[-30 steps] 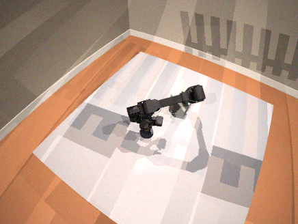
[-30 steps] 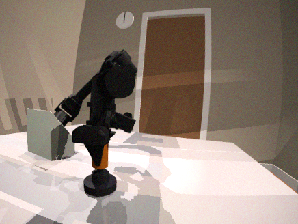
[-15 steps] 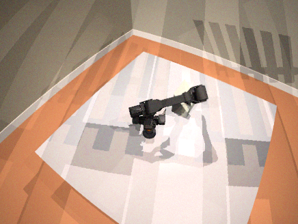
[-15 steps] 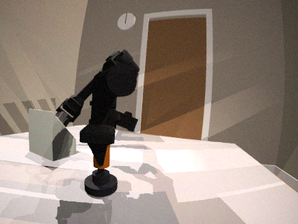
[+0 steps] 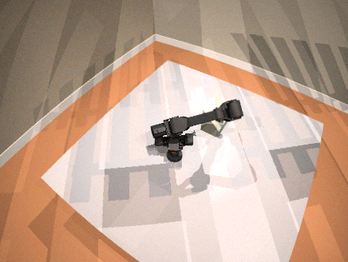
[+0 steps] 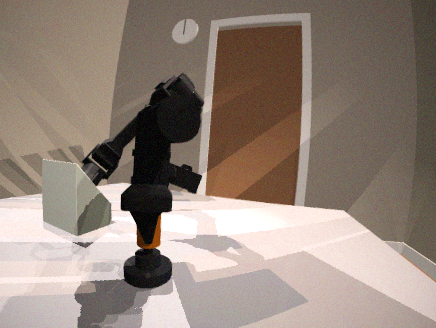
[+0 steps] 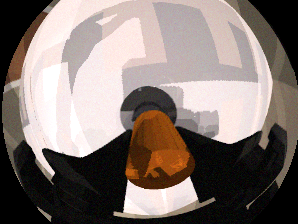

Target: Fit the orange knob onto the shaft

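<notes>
The orange knob [image 6: 156, 231] [image 7: 159, 135] is upright in my gripper [image 6: 149, 237] [image 7: 153, 132], which is shut on it. In the top view, only a bit of orange shows under the arm. The dark round pedestal [image 6: 148, 276] [image 7: 148, 94] [image 5: 175, 158] stands directly below the knob. The knob's lower end is just above the pedestal's narrower raised middle, with a thin dark part between them. Whether the shaft's tip is inside the hole cannot be told. The hole and both flat sides are hidden.
A pale grey-green block [image 6: 59, 200] [image 5: 212, 129] with a slanted top stands on the white table top [image 6: 240, 295] [image 5: 140, 240], beside the arm's base end. The arm [image 5: 201, 118] [image 6: 151, 155] reaches past it. Shadows and bright patches cross the table.
</notes>
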Controlling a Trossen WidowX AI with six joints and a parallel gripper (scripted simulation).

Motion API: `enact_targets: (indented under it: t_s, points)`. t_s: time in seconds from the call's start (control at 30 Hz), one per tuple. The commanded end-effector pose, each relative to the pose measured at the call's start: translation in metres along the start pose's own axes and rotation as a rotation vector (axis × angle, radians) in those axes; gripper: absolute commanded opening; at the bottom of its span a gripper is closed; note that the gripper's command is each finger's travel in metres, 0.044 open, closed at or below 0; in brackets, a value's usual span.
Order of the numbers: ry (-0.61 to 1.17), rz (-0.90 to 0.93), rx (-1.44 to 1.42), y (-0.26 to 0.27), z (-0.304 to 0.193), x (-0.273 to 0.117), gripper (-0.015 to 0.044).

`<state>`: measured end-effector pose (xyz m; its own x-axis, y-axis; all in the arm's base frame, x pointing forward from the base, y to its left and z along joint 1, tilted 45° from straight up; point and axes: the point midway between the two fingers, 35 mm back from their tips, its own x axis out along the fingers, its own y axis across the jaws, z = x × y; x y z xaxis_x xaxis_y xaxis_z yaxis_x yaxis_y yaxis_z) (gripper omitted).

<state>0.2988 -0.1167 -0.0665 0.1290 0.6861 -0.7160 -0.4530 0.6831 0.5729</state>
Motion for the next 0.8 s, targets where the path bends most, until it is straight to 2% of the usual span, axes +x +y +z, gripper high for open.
enact_targets:
  t_s: [0.0,0.77]
  points:
    - [-0.002,0.002,-0.006,0.0024,-0.0012,0.0003,0.0]
    - [-0.002,0.002,-0.006,0.002,-0.0003,0.0003,0.0]
